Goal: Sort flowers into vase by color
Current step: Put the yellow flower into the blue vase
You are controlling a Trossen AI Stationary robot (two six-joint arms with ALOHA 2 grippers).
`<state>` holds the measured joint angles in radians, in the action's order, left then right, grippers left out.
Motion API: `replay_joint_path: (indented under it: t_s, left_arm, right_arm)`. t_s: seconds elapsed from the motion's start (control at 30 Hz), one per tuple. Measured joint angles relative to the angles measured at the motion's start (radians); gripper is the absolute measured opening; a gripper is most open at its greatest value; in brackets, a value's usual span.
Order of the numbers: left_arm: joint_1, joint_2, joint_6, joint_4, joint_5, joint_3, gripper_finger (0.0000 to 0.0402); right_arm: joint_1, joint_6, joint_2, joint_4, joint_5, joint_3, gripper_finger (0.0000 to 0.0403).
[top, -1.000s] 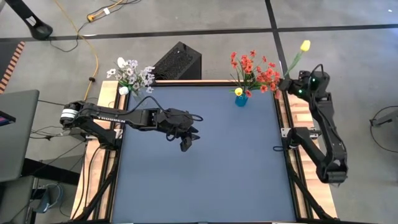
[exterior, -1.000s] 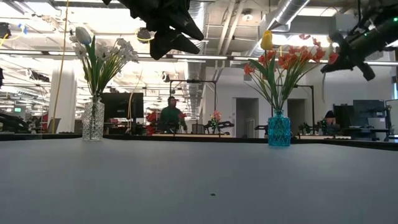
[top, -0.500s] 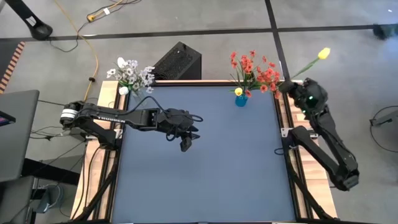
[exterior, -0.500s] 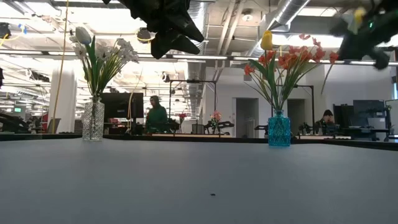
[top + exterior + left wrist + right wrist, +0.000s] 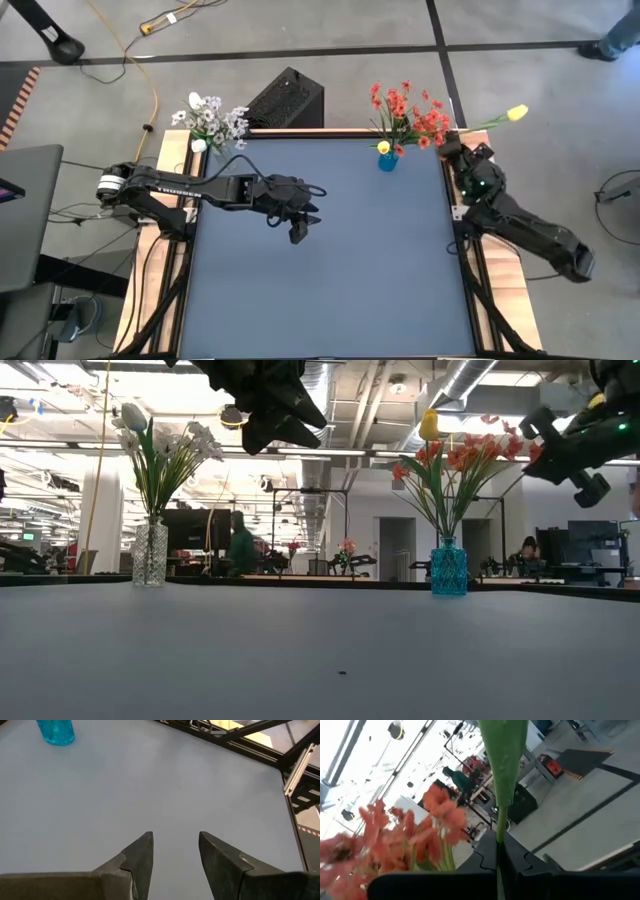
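My right gripper (image 5: 450, 143) (image 5: 499, 865) is at the table's far right corner, beside the blue vase (image 5: 387, 159), and is shut on a yellow flower whose bloom (image 5: 516, 113) reaches out past the right edge. The blue vase (image 5: 448, 567) holds red-orange flowers (image 5: 405, 112) and one yellow bloom (image 5: 383, 147). A clear vase (image 5: 150, 553) of white flowers (image 5: 210, 120) stands at the far left corner. My left gripper (image 5: 298, 232) (image 5: 175, 851) hangs open above the middle of the table, with nothing between its fingers. My right gripper pinches the yellow flower's thin green stem (image 5: 499, 840) between its two fingers, just below a long leaf (image 5: 503, 755). The flower is lifted clear of the table. It slants from the fingers toward the right, bloom outward.
The dark blue table top (image 5: 320, 290) lies bare between the two vases and toward the near edge. A black box (image 5: 287, 100) sits beyond the far edge. A person (image 5: 240, 548) walks in the room behind.
The right arm has swung and its gripper has turned, staying shut on the stem. The yellow flower has tipped over: its bloom pointed toward the far side before and now points out to the right, lower down. The left arm has kept still.
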<state>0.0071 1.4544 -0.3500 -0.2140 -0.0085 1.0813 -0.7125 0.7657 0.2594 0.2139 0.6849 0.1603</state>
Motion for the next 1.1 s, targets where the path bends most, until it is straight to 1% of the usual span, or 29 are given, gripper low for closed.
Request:
replay_joint_path:
  t_s: [0.17,0.33,0.47,0.6,0.73,0.87,1.0,1.1]
  left_arm:
    - [0.001,0.000,0.026,0.002,-0.020,0.000,0.0146]
    - [0.013,0.000,0.031,0.002,-0.020,0.000,0.0146]
    - [0.017,0.000,0.026,0.002,-0.002,0.000,0.0146]
    - [0.016,0.000,0.026,0.002,0.005,0.000,0.0146]
    - [0.017,0.000,0.015,0.002,0.029,0.000,0.0146]
    - [0.016,0.000,0.015,0.002,0.031,0.000,0.0146]
    - [0.016,0.000,0.014,0.001,0.031,0.000,0.0146]
    - [0.016,0.000,0.015,0.001,0.031,0.000,0.0146]
  right_arm:
    - [0.131,-0.007,0.112,0.069,0.108,0.000,0.0025]
    - [0.231,-0.007,0.290,0.225,0.232,0.000,0.0025]
    - [0.281,-0.022,0.448,0.387,0.312,0.000,0.0025]
    - [0.294,-0.038,0.585,0.555,0.333,0.000,0.0025]
    - [0.294,-0.074,0.675,0.700,0.333,0.004,0.0025]
    - [0.295,-0.129,0.712,0.716,0.319,0.043,0.0025]
    - [0.295,-0.226,0.731,0.716,0.313,0.076,0.0025]
    - [0.294,-0.248,0.752,0.710,0.309,0.088,0.0025]
